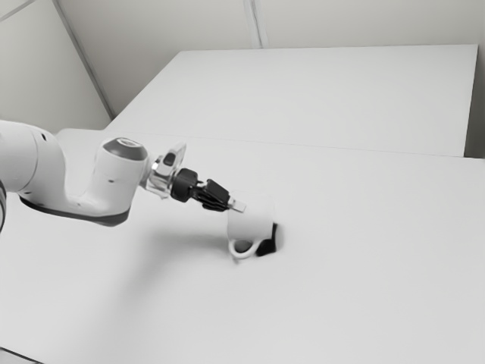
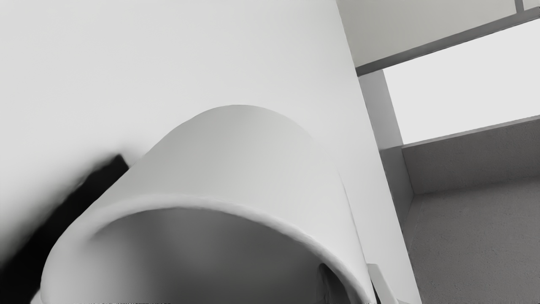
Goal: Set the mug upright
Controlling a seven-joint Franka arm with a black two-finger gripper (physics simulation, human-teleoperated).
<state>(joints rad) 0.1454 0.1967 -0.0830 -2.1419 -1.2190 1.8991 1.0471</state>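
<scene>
So the mug point(image 1: 254, 221) was held by its wall in the gripper point(image 1: 238, 205), one finger tucked inside the rim and the other pressed outside, with the open end turned toward the gripper. It was set out on a big, plain white table point(image 1: 356, 280), its handle point(image 1: 242, 256) seen low down on the exterior camera's side. A black patch point(image 1: 267, 247) was seen right beside it, though what it was couldn't be told. The table was crossed by a faint seam, and it was backed by a pale wall point(image 1: 364, 23). In the wrist view, a bright white panel point(image 2: 460, 84) and a rough, dark grey surface point(image 2: 476, 240) were shown past the table's edge.
</scene>
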